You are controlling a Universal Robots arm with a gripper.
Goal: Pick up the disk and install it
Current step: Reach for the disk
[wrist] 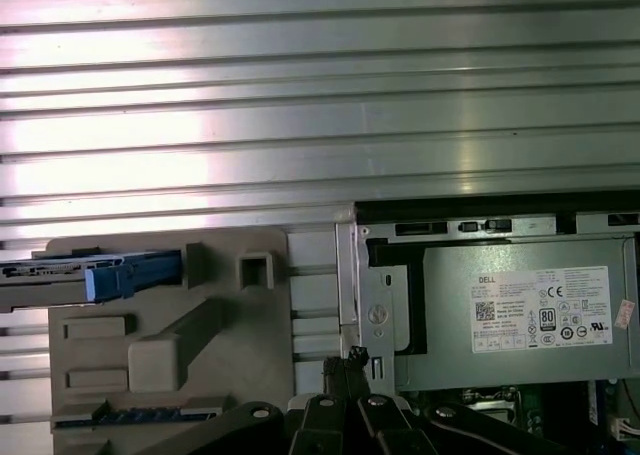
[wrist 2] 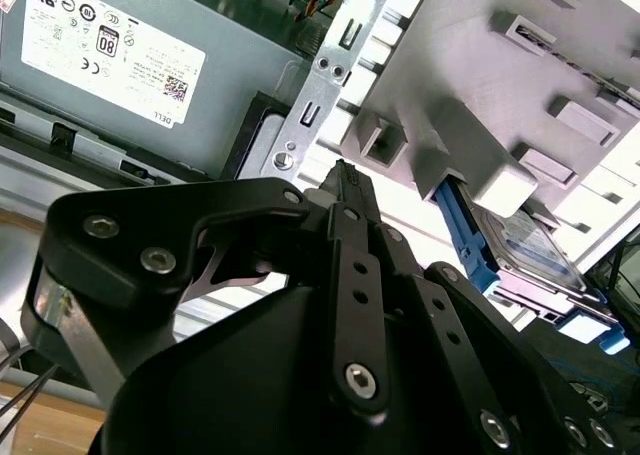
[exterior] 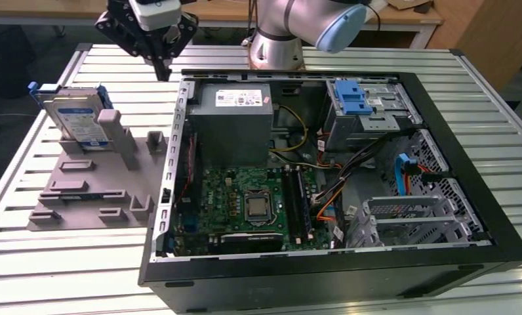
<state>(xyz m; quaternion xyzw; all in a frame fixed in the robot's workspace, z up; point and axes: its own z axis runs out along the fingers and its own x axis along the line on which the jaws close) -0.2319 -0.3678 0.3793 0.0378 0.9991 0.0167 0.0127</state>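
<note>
i have the pincer (exterior: pixel 162 73) hanging over the table (exterior: pixel 33 262), just outside the open computer case (exterior: pixel 471 197), by the case's far corner on the exterior view's left. its fingers are pressed together into one thin tip, and nothing is held between them. in both wrist views that tip lines up with the case's perforated metal edge beside the grey power supply (wrist: pixel 510 310).

the disk (exterior: pixel 73 118) is outside the case, on the exterior view's left of it. it stands on edge in a grey holder (exterior: pixel 95 190) that lies flat on the table alongside the case wall. the disk sits at the end of the holder nearest the case's far corner, with its blue bracket around it and its labelled face showing in the exterior view. in the first wrist view i see it edge-on, a blue and silver strip. the pincer is apart from it and touches neither the disk nor the holder.

inside the case, the power supply fills the corner closest to the pincer, a green board (exterior: pixel 243 203) lies next to it, and a blue latch on a grey cage (exterior: pixel 353 105) sits at the far corner on the exterior view's right. the arm's base (exterior: pixel 277 46) stands on the table behind the case.
</note>
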